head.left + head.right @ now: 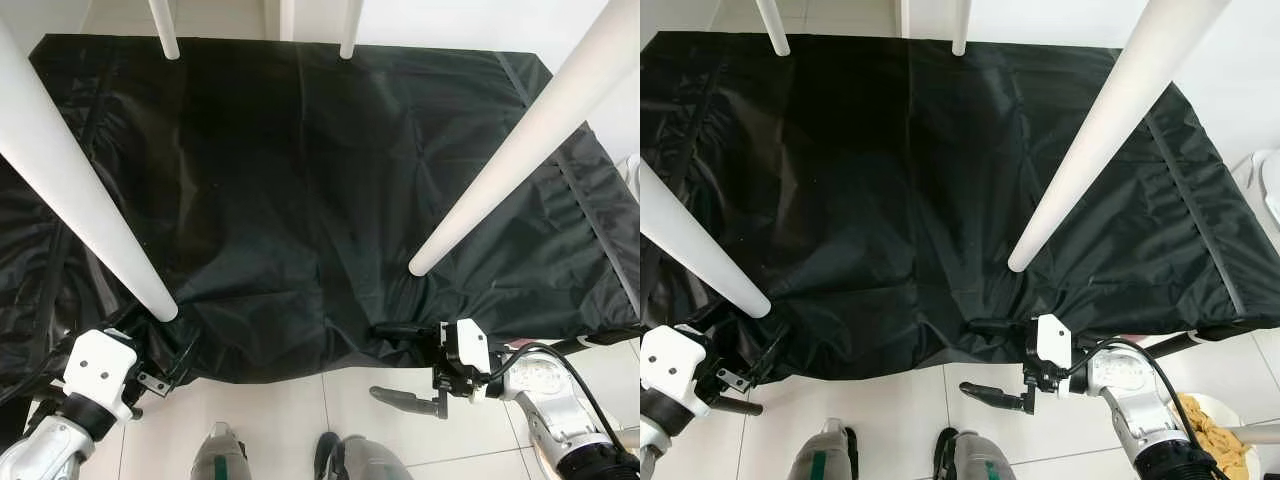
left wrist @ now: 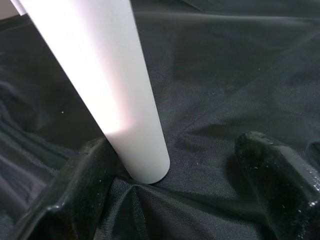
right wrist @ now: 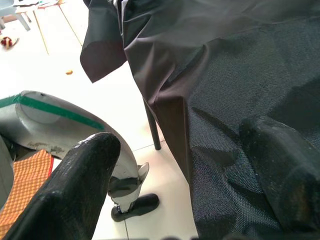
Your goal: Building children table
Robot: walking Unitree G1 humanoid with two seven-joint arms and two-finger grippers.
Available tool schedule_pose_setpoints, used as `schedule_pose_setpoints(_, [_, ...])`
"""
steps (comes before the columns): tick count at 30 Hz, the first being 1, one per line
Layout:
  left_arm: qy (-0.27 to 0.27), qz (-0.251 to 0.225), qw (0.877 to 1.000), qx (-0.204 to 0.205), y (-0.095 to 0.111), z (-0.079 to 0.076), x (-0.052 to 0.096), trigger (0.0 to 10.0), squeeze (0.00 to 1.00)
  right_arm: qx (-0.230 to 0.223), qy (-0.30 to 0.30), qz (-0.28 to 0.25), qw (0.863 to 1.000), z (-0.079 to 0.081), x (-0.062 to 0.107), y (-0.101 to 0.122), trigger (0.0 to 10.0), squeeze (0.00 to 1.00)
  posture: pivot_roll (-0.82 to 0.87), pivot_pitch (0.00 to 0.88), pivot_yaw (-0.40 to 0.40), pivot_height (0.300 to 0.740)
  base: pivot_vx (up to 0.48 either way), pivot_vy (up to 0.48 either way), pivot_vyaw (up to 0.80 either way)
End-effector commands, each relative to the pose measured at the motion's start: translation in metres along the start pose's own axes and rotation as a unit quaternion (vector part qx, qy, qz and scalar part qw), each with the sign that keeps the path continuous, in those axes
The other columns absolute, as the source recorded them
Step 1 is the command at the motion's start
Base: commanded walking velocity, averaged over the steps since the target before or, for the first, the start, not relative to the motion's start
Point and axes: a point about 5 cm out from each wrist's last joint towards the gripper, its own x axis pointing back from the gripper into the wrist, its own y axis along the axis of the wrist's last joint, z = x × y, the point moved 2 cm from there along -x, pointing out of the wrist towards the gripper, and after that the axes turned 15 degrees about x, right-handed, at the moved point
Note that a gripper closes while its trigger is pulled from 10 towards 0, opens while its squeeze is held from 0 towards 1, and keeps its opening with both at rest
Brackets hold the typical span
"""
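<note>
A black cloth [image 1: 300,190] is spread beneath white table legs [image 1: 505,160]; left end effector [image 2: 165,195] held apart around one leg [image 2: 107,85], right end effector [image 1: 405,365] apart at the cloth's edge.

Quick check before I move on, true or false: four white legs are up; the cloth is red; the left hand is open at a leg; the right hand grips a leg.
1. Four white legs stand up. True: near left leg, near right leg, two at the back.
2. The cloth is red. False: black.
3. The left hand is open around the near left leg. True.
4. The right hand grips a leg. False: open at the cloth's edge.
</note>
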Motion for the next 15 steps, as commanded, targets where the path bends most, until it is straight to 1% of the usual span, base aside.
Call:
schedule_pose_setpoints(1, [-0.031,0.018,0.999,0.001,-0.005,-0.005,0.002,10.0,0.0,-0.03,0.038,0.017,0.999,0.018,0.001,-0.01,10.0,0.0,0.21,0.173,-0.074,0.74,0.0,0.0,0.0])
schedule_pose_setpoints(2, [-0.028,0.01,1.0,0.0,-0.002,-0.003,0.001,10.0,0.0,-0.027,0.037,0.017,0.999,0.016,0.001,-0.01,10.0,0.0,0.21,0.17,-0.078,0.74,0.0,0.0,0.0])
schedule_pose_setpoints(3, [-0.025,-0.001,1.0,-0.003,0.003,-0.001,-0.001,10.0,0.0,-0.018,0.023,0.011,1.0,0.01,0.0,-0.009,10.0,0.0,0.21,0.168,-0.078,0.74,0.0,0.0,0.0])
schedule_pose_setpoints(4, [-0.025,-0.001,1.0,-0.003,0.003,-0.001,-0.001,10.0,0.0,-0.018,0.023,0.011,1.0,0.01,0.0,-0.009,10.0,0.0,0.21,0.168,-0.078,0.74,0.0,0.0,0.0])
schedule_pose_setpoints(6, [-0.022,-0.012,1.0,-0.011,0.01,0.001,-0.003,10.0,0.0,-0.005,-0.007,0.0,1.0,-0.003,-0.002,-0.006,10.0,0.0,0.21,0.161,-0.076,0.74,0.0,0.0,0.0])
schedule_pose_setpoints(7, [-0.022,-0.012,1.0,-0.011,0.01,0.001,-0.003,10.0,0.0,-0.005,-0.007,0.0,1.0,-0.003,-0.002,-0.006,10.0,0.0,0.21,0.161,-0.076,0.74,0.0,0.0,0.0])
schedule_pose_setpoints(9, [-0.016,-0.023,0.999,-0.018,0.022,0.007,-0.006,10.0,0.0,0.011,-0.06,-0.018,0.998,-0.025,-0.001,0.002,10.0,0.0,0.21,0.154,-0.067,0.74,0.0,0.0,0.0])
schedule_pose_setpoints(10, [-0.016,-0.023,0.999,-0.018,0.022,0.007,-0.006,10.0,0.0,0.011,-0.06,-0.018,0.998,-0.025,-0.001,0.002,10.0,0.0,0.21,0.154,-0.067,0.74,0.0,0.0,0.0])
schedule_pose_setpoints(11, [-0.013,-0.028,0.999,-0.02,0.027,0.009,-0.008,10.0,0.0,0.015,-0.077,-0.026,0.997,-0.032,-0.001,0.006,10.0,0.0,0.21,0.153,-0.066,0.74,0.0,0.0,0.0])
schedule_pose_setpoints(12, [-0.013,-0.028,0.999,-0.02,0.027,0.009,-0.008,10.0,0.0,0.015,-0.077,-0.026,0.997,-0.032,-0.001,0.006,10.0,0.0,0.21,0.153,-0.066,0.74,0.0,0.0,0.0])
schedule_pose_setpoints(13, [-0.012,-0.031,0.999,-0.021,0.03,0.01,-0.009,10.0,0.0,0.016,-0.085,-0.031,0.996,-0.036,-0.001,0.007,10.0,0.0,0.21,0.152,-0.064,0.74,0.0,0.0,0.0])
schedule_pose_setpoints(14, [-0.013,-0.038,0.999,-0.022,0.037,0.013,-0.013,10.0,0.0,0.02,-0.087,-0.048,0.995,-0.041,-0.002,0.014,10.0,0.0,0.21,0.142,-0.051,0.74,0.0,0.0,0.0])
schedule_pose_setpoints(15, [-0.013,-0.038,0.999,-0.022,0.037,0.013,-0.013,10.0,0.0,0.02,-0.087,-0.048,0.995,-0.041,-0.002,0.014,10.0,0.0,0.21,0.142,-0.051,0.74,0.0,0.0,0.0])
